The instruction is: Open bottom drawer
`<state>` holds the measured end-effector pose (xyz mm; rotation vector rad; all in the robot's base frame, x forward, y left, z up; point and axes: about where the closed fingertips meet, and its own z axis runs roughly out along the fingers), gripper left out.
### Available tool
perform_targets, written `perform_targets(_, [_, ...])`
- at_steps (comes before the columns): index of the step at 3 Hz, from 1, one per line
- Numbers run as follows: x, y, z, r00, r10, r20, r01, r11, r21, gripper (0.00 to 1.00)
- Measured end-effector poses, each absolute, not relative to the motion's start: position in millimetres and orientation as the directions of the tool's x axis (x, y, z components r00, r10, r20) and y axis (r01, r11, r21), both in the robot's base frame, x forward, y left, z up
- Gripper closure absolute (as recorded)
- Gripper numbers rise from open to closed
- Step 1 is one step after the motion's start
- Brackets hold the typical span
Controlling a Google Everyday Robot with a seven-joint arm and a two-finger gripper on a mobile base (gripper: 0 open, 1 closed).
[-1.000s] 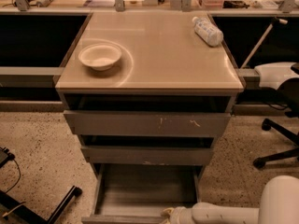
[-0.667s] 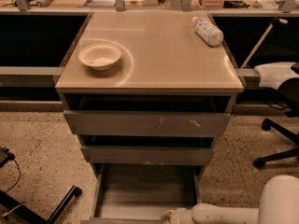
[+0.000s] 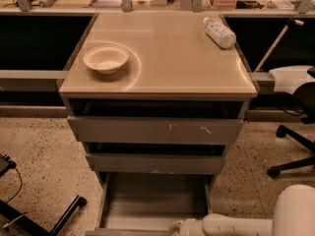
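Observation:
A grey cabinet holds three handleless drawers. The bottom drawer (image 3: 152,200) is pulled far out, showing its shallow grey box interior; its front edge lies at the lower frame edge. The top drawer front (image 3: 155,130), with white scratches, and the middle front (image 3: 155,163), with a pale chip, stand slightly out. My gripper (image 3: 178,226) sits at the bottom drawer's front edge, right of centre, on the end of the white arm (image 3: 236,225) that comes in from the lower right.
A white bowl (image 3: 106,58) and a lying plastic bottle (image 3: 219,32) rest on the cabinet top (image 3: 162,58). An office chair (image 3: 295,122) stands to the right. A black stand leg (image 3: 64,215) lies on the speckled floor at the lower left.
The bottom drawer has come out a little further towards the camera. The arm and gripper stay at its front edge.

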<state>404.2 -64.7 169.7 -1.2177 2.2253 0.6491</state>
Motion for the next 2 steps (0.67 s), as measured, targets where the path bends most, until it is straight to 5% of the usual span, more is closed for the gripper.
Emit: perform_targets(2, [404.1, -64.6, 169.7, -0.463, -0.614, -0.64, -0.861, 0.482, 0.161, 0.12])
